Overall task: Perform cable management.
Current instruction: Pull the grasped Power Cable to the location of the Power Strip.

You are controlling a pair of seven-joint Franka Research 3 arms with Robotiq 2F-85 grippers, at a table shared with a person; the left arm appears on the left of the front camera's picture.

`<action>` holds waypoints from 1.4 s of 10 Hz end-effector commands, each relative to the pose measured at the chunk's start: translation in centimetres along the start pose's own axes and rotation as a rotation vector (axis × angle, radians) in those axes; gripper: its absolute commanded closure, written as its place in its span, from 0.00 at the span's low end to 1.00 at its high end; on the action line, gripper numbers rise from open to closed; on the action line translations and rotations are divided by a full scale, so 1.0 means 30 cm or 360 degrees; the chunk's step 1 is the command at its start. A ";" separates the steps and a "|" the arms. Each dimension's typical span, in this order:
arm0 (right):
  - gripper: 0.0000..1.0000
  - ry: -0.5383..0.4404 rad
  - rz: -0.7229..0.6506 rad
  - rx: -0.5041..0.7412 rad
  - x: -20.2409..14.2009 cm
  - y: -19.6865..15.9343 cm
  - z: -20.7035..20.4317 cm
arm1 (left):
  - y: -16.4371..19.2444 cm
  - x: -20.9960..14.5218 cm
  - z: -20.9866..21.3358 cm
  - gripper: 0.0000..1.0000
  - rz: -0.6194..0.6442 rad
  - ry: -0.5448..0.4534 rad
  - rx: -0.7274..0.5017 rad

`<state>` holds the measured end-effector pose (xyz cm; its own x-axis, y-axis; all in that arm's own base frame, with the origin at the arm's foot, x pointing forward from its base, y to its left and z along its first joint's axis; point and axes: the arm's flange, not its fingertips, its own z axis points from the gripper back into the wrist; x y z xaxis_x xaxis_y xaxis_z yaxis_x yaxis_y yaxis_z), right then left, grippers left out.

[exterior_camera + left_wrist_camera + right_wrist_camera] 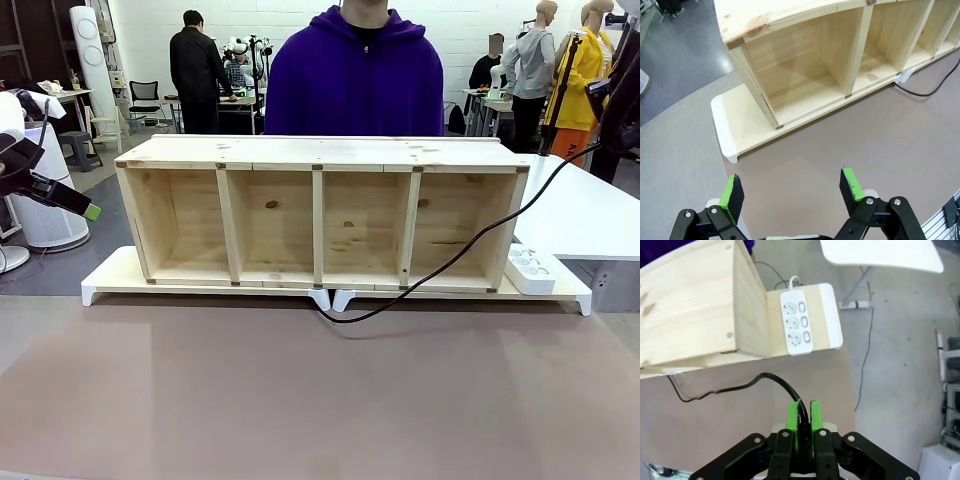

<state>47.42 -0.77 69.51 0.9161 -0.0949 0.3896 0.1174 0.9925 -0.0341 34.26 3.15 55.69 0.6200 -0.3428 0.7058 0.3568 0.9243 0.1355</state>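
The right gripper (804,416) pinches the cable (774,376) tight, the cord trailing toward ten o'clock; the left gripper (792,192) hangs wide open, empty.

The left gripper (791,189) is hovering at the left side, tilting down toward the table, jaws spreading wide. The right gripper (802,416) is hanging high at the far right, green pads (792,415) pinching the cable (785,385).

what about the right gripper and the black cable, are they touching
Touching. The right wrist view shows the cable pinched between the green pads of the right gripper.
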 end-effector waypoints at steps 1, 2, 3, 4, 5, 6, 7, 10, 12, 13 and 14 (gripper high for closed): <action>0.87 -0.0010 0.0000 0.0002 -0.021 -0.001 0.001 | 0.002 -0.003 -0.004 0.00 0.0013 -0.0011 -0.0004; 0.87 -0.0010 0.0000 0.0002 -0.021 -0.001 0.001 | 0.002 -0.003 -0.004 0.00 0.0013 -0.0011 -0.0004; 0.87 -0.0001 0.0000 0.0000 -0.002 0.000 0.001 | 0.002 -0.003 -0.004 0.00 0.0013 -0.0011 -0.0004; 0.87 -0.0009 0.0056 0.0010 0.083 -0.011 -0.044 | 0.002 -0.003 -0.004 0.00 0.0013 -0.0011 -0.0004; 0.87 0.0021 0.0108 -0.0002 0.158 0.010 -0.069 | 0.002 -0.003 -0.004 0.00 0.0013 -0.0011 -0.0004; 0.87 0.0062 0.0161 -0.0004 0.198 0.034 -0.081 | 0.002 -0.003 -0.004 0.00 0.0013 -0.0011 -0.0004; 0.87 0.0131 0.0217 0.0010 0.226 0.049 -0.091 | 0.002 -0.003 -0.004 0.00 0.0013 -0.0011 -0.0004; 0.87 0.0253 0.0248 0.0010 0.274 0.062 -0.105 | 0.002 -0.003 -0.004 0.00 0.0013 -0.0011 -0.0004; 0.87 0.0313 0.0236 0.0009 0.275 0.051 -0.120 | 0.002 -0.003 -0.004 0.00 0.0013 -0.0011 -0.0004; 0.87 0.0396 0.0228 0.0007 0.287 0.049 -0.144 | 0.002 -0.003 -0.004 0.00 0.0013 -0.0011 -0.0004; 0.87 0.0435 0.0244 0.0003 0.288 0.063 -0.156 | 0.002 -0.003 -0.004 0.00 0.0013 -0.0011 -0.0004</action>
<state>56.23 -0.05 68.09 0.9877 0.0182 0.1556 -0.0071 0.9974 -0.0718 34.26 3.15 55.69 0.6200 -0.3428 0.7058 0.3569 0.9243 0.1355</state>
